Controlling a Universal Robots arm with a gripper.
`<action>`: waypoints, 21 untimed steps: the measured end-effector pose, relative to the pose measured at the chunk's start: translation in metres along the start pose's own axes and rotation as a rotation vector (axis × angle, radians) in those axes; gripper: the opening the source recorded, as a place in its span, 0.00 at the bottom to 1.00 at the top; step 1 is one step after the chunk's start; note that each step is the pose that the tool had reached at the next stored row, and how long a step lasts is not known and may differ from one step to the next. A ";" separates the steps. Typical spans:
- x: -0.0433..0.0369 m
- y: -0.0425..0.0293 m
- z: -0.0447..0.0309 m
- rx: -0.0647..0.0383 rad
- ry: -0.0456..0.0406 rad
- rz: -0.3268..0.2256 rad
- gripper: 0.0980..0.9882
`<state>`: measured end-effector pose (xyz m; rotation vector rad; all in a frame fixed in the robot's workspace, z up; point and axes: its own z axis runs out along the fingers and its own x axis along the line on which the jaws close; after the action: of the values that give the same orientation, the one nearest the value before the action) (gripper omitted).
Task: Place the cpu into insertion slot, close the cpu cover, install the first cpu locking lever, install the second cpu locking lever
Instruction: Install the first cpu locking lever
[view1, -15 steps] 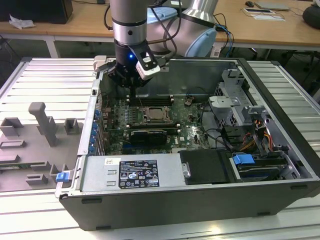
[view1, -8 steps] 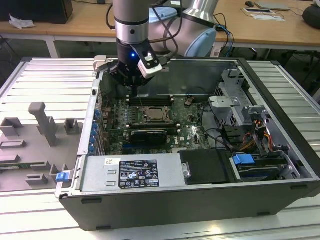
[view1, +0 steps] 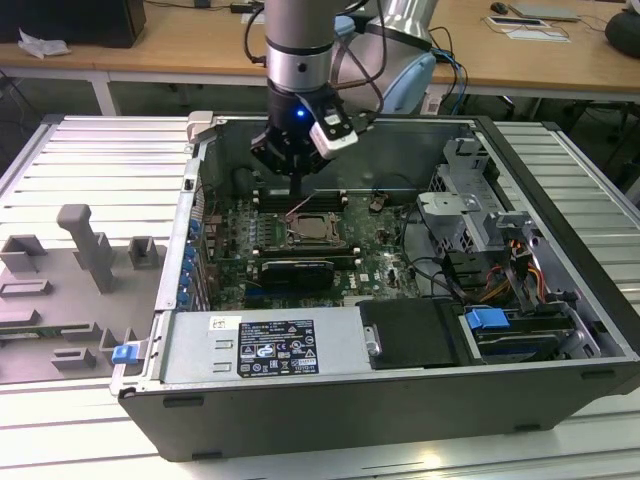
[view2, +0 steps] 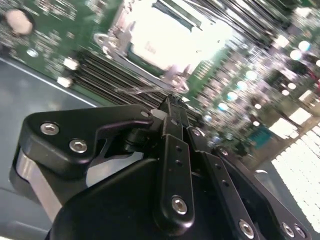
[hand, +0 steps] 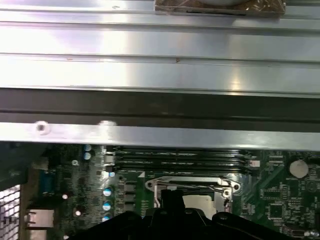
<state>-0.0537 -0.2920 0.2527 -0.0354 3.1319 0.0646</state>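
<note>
In the exterior view I hang inside the open computer case (view1: 560, 300), my gripper (view1: 298, 188) just above the far edge of the insertion slot (view1: 318, 231) on the green motherboard (view1: 375, 250). The cpu cover (view1: 300, 236) looks laid down over the slot, and a thin lever seems to slant up toward me from the socket, so I judge chip and cover done and the lever work unfinished. Near the slot lies a black ribbed card (view1: 292, 270); drive cages (view1: 470, 200) stand at the exterior view's right, well apart.

In the second wrist view my fingers (view2: 172, 125) come together to a narrow tip with no gap I can see, a thin wire lever (view2: 137, 90) just beyond them; whether I pinch it I cannot tell. The cpu (view2: 170, 32) lies pale and flat in its socket.

In the first wrist view the memory slots (hand: 180, 157) lie just beyond the socket frame.
</note>
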 end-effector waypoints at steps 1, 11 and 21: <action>-0.0017 -0.0001 0.0003 0.000 0.0001 0.000 0.01; -0.0077 0.0004 0.0101 -0.052 -0.0025 0.016 0.01; -0.0200 0.0054 0.0212 -0.052 -0.0022 0.012 0.01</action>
<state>-0.0337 -0.2853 0.2319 -0.0175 3.1280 0.1466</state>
